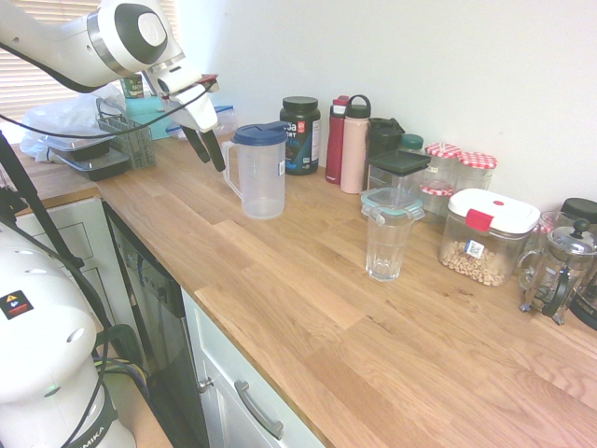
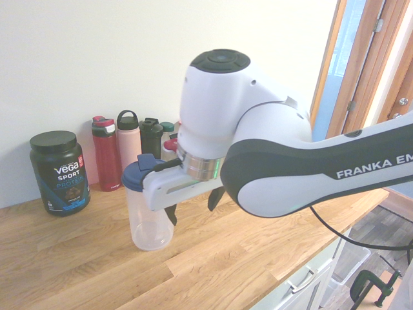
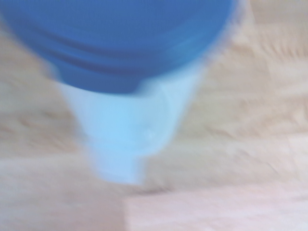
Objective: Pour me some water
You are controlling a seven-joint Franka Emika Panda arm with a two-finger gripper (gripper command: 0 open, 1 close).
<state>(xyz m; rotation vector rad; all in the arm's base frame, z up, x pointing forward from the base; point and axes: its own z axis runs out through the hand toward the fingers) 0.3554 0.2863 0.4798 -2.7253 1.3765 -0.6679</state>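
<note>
Wide-open jaws (image 1: 212, 166) beside the pitcher (image 1: 262, 177), with nothing between them.
In the first exterior view, pitcher upright left of centre, glass (image 1: 383, 250) right of centre. For a good grip, first align carefully with the handle (image 1: 232, 175), then close firmly, lift level, and tilt slowly over the glass. Water level in the pitcher impossible to tell; no visible water in the glass; pale pieces in the red-and-white-lidded container (image 1: 473, 264), right side.
</note>
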